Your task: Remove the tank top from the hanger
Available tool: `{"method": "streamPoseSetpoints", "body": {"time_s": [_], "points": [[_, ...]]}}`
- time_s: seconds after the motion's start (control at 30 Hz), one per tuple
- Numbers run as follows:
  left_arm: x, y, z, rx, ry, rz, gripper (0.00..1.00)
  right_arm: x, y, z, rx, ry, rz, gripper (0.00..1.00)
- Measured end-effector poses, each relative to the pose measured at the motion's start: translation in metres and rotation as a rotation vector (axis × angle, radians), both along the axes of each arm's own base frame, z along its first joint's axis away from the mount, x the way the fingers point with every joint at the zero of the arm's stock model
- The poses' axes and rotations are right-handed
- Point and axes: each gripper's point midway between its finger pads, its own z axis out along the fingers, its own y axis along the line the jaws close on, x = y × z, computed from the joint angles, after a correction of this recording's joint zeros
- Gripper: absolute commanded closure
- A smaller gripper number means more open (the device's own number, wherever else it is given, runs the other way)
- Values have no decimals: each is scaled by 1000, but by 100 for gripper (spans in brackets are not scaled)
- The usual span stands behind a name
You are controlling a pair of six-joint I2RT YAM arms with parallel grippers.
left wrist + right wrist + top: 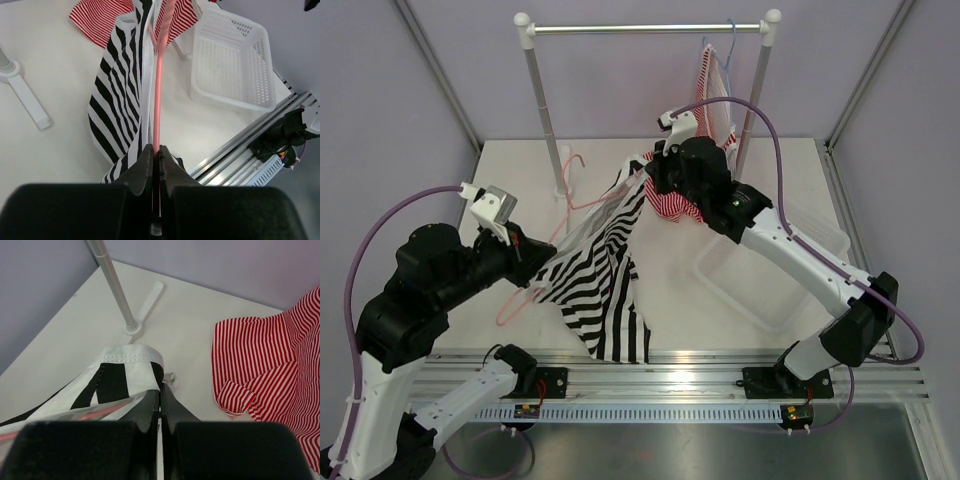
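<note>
While both hold: tank top not off hanger yet.
L gripper: clamped on hanger.
R gripper: pinching strap (no gap).
To do: slip it off.

No readable text or labels.

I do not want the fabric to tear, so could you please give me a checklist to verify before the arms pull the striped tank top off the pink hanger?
1. Left end effector shut on the wire of the hanger: ok.
2. Right end effector shut on the pale trim of the tank top: ok.
3. No fabric pinched with the wire in the left grip: cannot tell.
4. Red-and-white top outside the right grip: ok.
5. Tank top free of the hanger: not ok, it drapes along the wire.
</note>
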Motion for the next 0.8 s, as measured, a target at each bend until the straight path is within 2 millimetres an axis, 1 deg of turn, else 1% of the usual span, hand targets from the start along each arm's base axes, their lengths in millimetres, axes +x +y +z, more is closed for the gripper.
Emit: {"method": "streamPoseSetpoints", "body": {"time_s": [0.13,0.23,0.33,0.43,0.5,0.6,0.67,0.7,0.8], "points": [[-6,1,6,-13,-35,-19,100,13,5,-23,-70,44,-11,100],[-9,1,12,-25,-63,-34,100,16,1,-42,-110,90,-15,100],[-8,0,19,-38,-94,-37,100,18,-7,-49,-115,123,-16,100],[-2,-4,32,-78,-155,-31,100,15,-11,-48,-82,143,19,100],[3,-8,40,-122,-207,-33,100,5,-17,-50,-33,175,59,100],[13,-21,52,-220,-283,-53,100,-7,-32,-45,80,211,111,100],[27,-35,60,-305,-333,-68,100,-13,-41,-38,141,219,129,100],[35,-41,60,-334,-345,-70,100,-18,-43,-32,171,219,144,100],[62,-59,72,-406,-384,-74,100,-40,-38,-12,239,201,232,100]]}}
